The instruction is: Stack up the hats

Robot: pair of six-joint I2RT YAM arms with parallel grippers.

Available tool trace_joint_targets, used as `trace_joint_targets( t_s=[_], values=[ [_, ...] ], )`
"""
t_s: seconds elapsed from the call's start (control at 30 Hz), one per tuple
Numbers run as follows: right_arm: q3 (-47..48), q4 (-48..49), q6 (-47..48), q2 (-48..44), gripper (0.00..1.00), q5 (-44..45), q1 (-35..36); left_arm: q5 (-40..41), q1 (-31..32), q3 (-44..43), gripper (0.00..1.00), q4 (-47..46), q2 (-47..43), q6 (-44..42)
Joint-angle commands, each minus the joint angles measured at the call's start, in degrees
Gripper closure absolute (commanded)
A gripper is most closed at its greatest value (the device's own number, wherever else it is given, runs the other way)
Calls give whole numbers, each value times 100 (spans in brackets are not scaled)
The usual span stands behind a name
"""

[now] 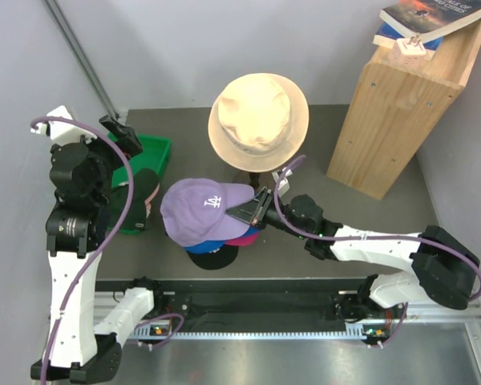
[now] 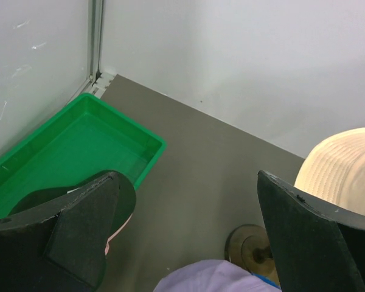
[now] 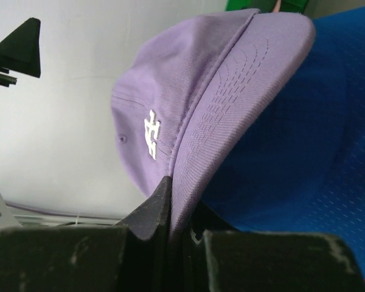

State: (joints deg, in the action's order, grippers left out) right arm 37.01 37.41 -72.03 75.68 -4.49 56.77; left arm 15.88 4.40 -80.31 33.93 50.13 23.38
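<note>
The lavender cap (image 1: 199, 208), with a white logo, lies on top of a pile: a blue cap (image 1: 202, 246), a black cap (image 1: 216, 259) and a magenta cap (image 1: 245, 238) peek out beneath it. My right gripper (image 1: 253, 210) is shut on the lavender cap's brim (image 3: 231, 103), with the blue cap (image 3: 304, 140) right under it. A dark cap (image 1: 149, 204) with a light pink underbrim hangs over the rim of the green tray (image 1: 156, 151); it also shows in the left wrist view (image 2: 121, 207). My left gripper (image 2: 187, 182) is open and empty above the tray's far end.
A cream bucket hat (image 1: 258, 120) sits on a stand behind the pile; its round base (image 2: 248, 246) shows in the left wrist view. A tall wooden box (image 1: 397, 104) with books (image 1: 421, 18) on top stands at the back right. Walls close in on the left and back.
</note>
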Motion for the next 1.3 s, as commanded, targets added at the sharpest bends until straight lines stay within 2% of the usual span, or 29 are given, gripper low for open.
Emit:
trace_joint_targets(
  t_s=[0.0,0.4,0.53,0.63,0.9,1.0,1.03,1.13,1.27],
  values=[
    [-352,531,-206,-282,100,369,-79,-94,-1,95,1,-18,-64,-132],
    [-1029,294,294,-396,100,414,-167,-85,-1,253,1,148,-47,-88],
    [-1267,320,347,-519,100,695,-237,-50,-1,376,1,193,-82,26],
    [-1249,-39,575,-511,100,739,-254,-32,-1,429,1,193,-108,97],
    [-1565,-110,550,-387,100,660,-483,47,-1,718,1,228,-179,176],
    [-1566,-286,646,-475,90,660,-553,169,-10,921,1,359,-197,115],
    [-1557,-330,681,-536,80,660,-562,222,-1,1008,1,421,-196,115],
    [-1452,-567,874,-729,61,677,-580,302,-1,1192,1,562,-196,106],
    [-1294,-954,1121,-967,45,826,-580,310,-10,1351,1,535,-249,123]
  ],
)
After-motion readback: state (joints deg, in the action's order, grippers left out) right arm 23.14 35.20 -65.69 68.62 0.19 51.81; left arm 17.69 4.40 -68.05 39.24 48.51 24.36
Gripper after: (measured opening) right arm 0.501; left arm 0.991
